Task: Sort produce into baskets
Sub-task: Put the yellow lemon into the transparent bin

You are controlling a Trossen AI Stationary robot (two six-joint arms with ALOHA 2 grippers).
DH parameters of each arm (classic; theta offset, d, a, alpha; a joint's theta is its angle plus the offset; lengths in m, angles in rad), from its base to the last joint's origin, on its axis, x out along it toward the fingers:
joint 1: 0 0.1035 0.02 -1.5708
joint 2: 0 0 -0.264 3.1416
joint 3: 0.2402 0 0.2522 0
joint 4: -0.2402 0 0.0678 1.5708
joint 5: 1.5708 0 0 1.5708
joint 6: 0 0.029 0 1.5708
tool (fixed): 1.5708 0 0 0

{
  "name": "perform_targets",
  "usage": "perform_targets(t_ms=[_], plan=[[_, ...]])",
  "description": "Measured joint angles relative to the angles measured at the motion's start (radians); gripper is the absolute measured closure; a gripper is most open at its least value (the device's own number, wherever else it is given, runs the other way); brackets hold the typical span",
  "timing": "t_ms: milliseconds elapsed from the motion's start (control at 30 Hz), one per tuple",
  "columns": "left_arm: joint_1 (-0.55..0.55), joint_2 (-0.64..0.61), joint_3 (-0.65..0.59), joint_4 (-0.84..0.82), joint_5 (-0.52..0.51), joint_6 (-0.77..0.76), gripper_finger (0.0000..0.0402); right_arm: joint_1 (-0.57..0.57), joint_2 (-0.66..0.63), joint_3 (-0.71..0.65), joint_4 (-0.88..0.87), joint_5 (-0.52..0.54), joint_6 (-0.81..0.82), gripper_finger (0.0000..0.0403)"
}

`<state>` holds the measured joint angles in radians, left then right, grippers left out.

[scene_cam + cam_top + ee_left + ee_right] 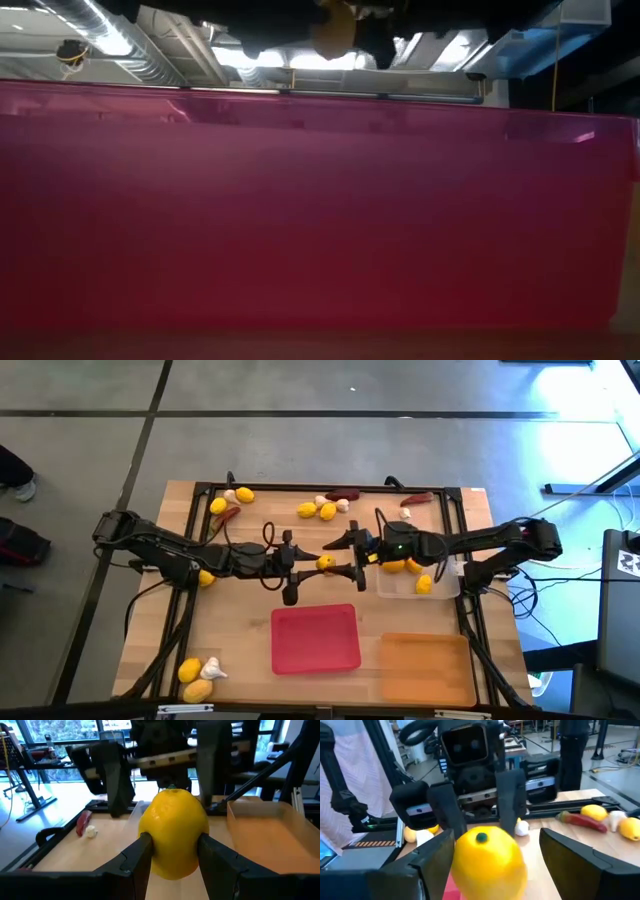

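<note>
Left gripper [318,564] is clamped on a lemon [325,563] mid-table, just above the far edge of the red tray [316,639]. Fingers [137,854] pinch it at the sides, stem end pointing away from the wrist. Right gripper [352,555] sits nose-to-nose with it, jaws spread wide either side of the same lemon [490,862], not touching as far as I can tell. Reads like a handover: left presents, right is set to close. That makes sense, since the clear tray [420,582] sits under the right arm and already holds lemons.

Counts, high view:
- Trays: 3. Red, clear, orange [424,663], the last just beside the red one.
- Lemons: 1 held, about 3 in the clear tray, roughly 8 loose, so near 12.
- Chilis: 3 along the far edge.
- Garlic: about 5, small and hard to separate.

Red and orange trays look empty.
</note>
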<state>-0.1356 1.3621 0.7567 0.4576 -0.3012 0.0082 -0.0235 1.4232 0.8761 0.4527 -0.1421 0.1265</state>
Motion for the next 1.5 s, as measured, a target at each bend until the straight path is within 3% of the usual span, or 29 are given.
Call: perform_targets(t_ms=[300, 533, 633, 933, 1167, 1500], plan=[[0.005, 0.000, 0.002, 0.007, 0.002, -0.002, 0.0259, 0.000, 0.022, 0.000, 0.007, -0.038, 0.003, 0.0124], [0.005, -0.001, 0.002, 0.002, 0.002, -0.002, 0.0259, -0.001, 0.022, 0.000, 0.007, -0.043, 0.000, 0.0221], [0.005, -0.002, 0.002, -0.003, 0.002, -0.017, 0.0258, -0.001, 0.022, 0.000, 0.006, -0.043, 0.000, 0.0242], [0.010, -0.002, 0.002, -0.005, 0.003, -0.044, 0.0258, -0.003, 0.022, 0.002, 0.001, -0.042, 0.000, 0.0206], [0.013, -0.003, 0.006, -0.051, 0.004, -0.083, 0.0253, -0.003, 0.014, 0.047, -0.125, -0.019, -0.026, 0.0215], [0.012, -0.037, 0.003, -0.170, 0.003, -0.062, 0.0163, -0.003, -0.012, 0.127, -0.354, 0.027, -0.055, 0.0213]])
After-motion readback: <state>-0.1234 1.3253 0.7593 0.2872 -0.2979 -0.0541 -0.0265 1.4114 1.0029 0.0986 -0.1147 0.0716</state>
